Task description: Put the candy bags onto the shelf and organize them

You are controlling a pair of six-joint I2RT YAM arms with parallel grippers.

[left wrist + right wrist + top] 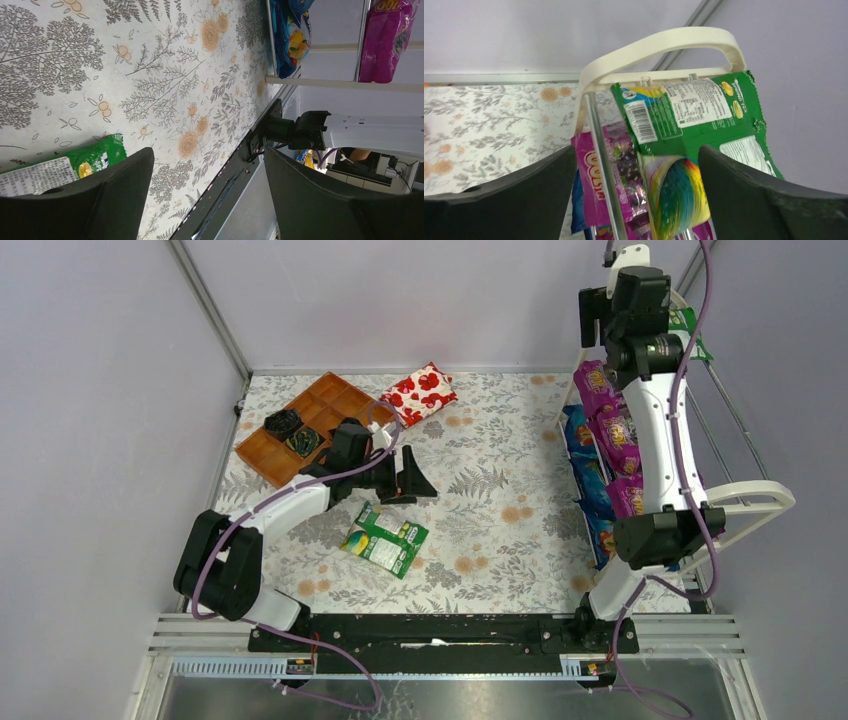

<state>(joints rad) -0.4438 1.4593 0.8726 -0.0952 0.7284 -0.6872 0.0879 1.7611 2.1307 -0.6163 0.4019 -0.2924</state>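
Plainly, left fingers [100,200] and right fingers [514,200] gape empty; glossy green bag [694,115] lies on rounded-tube shelf [659,47].

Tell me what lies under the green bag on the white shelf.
A purple grape bag sticks out at the left of the green bag. Whatever lies under the bag's middle is covered.

The left arm [295,502] and right arm [650,425] share one build: glossy white rounded link shells between boxy matte black joint housings [660,537]; thin purple cables [677,405] trail along each arm in loose loops; the broad, wedge-shaped black plastic fingers [519,200] look dull and faintly grainy; both bases are bolted to a flat black mounting bar [440,632].
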